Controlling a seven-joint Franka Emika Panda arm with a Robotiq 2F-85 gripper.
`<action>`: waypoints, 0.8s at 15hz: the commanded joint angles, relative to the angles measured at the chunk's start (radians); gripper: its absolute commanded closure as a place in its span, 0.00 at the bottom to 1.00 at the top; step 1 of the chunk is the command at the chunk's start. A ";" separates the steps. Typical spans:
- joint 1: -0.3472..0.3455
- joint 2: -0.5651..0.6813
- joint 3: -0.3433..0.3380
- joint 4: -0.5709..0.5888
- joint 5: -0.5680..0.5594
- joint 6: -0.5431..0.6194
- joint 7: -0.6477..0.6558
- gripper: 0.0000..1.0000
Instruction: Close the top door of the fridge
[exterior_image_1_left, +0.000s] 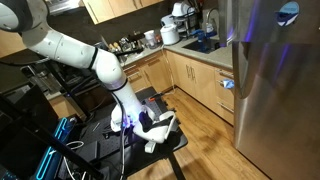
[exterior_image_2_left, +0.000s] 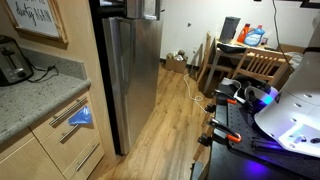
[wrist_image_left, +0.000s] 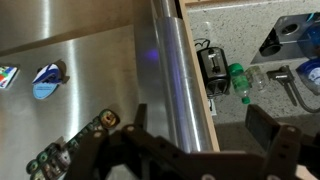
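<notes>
The fridge (exterior_image_1_left: 275, 100) is a tall brushed-steel unit at the right of an exterior view, and it stands beside the cabinets in the other exterior view (exterior_image_2_left: 135, 85). Its top door (exterior_image_1_left: 272, 25) carries a blue-and-white oval sticker (exterior_image_1_left: 288, 12). In an exterior view the top door (exterior_image_2_left: 150, 8) stands out next to a dark gap and looks ajar. The wrist view shows the top door (wrist_image_left: 100, 80), the sticker (wrist_image_left: 45, 80) and a rounded door edge (wrist_image_left: 170, 80). My gripper (wrist_image_left: 200, 135) (exterior_image_1_left: 155, 128) is open and empty. It is raised out of the exterior views, close to the fridge.
Light wooden cabinets (exterior_image_1_left: 195, 80) and a counter with a sink (exterior_image_1_left: 200, 45) adjoin the fridge. A blue cloth (exterior_image_2_left: 82, 117) hangs on a cabinet handle. A toaster (wrist_image_left: 213, 68) and a green bottle (wrist_image_left: 238, 80) sit on the counter. A wooden table and chairs (exterior_image_2_left: 250, 65) stand across the wooden floor.
</notes>
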 joint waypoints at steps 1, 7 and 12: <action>0.003 0.046 -0.011 0.023 0.011 0.059 -0.031 0.00; 0.003 0.047 -0.045 0.045 0.024 0.078 -0.032 0.00; 0.011 0.053 -0.068 0.057 0.022 0.087 -0.053 0.00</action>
